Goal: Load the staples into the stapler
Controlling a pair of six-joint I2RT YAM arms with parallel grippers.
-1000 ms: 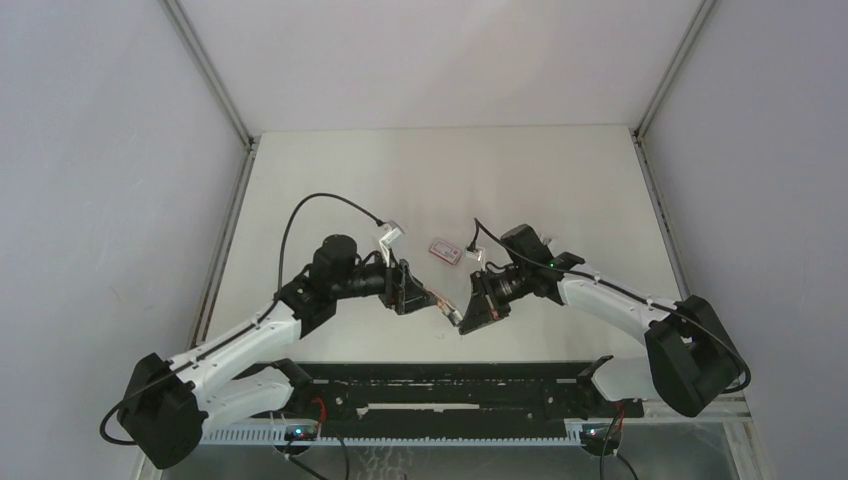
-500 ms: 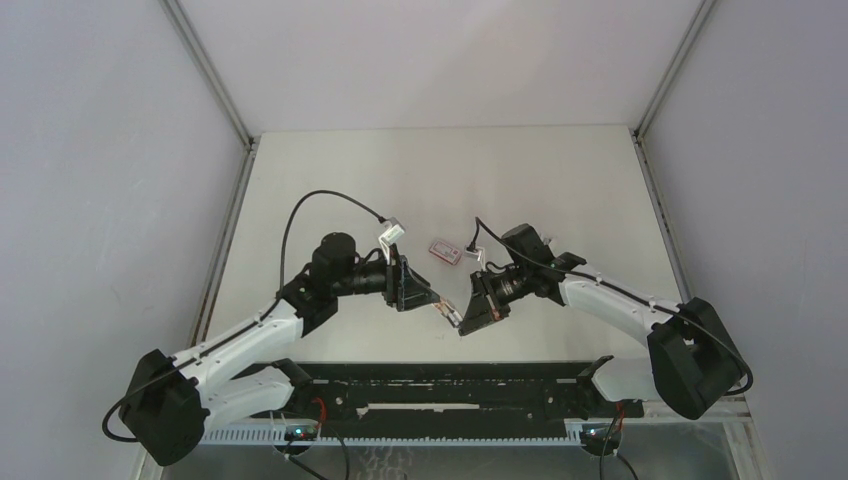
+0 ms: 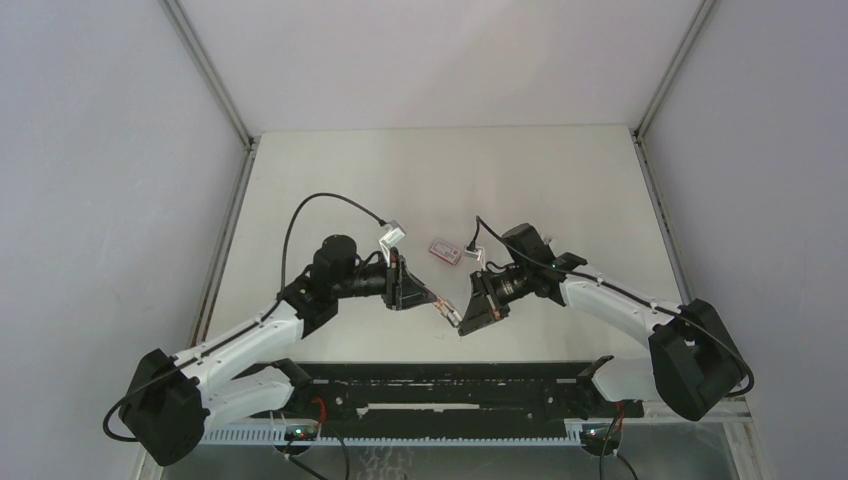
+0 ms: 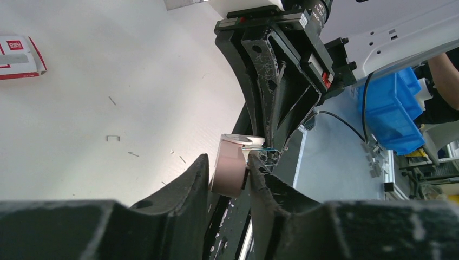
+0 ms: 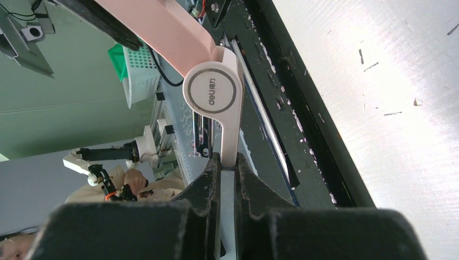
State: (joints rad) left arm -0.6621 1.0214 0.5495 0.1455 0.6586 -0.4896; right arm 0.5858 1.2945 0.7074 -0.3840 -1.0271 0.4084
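Left wrist: left gripper (image 4: 228, 162) pinches the stapler (image 4: 230, 172) at its pink end; right gripper (image 5: 226, 160) clamps its white part. Staples box (image 4: 19, 57) lies apart.

Left gripper (image 4: 227, 161) — jaws drawn in from a wide stance until both fingers are set against the pink end of the stapler (image 4: 228, 177) lying between them; wrist pulled slightly back, away from its own fingertips.

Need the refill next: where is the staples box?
Top view: the staples box lies on the table, centre, just beyond the stapler, untouched.
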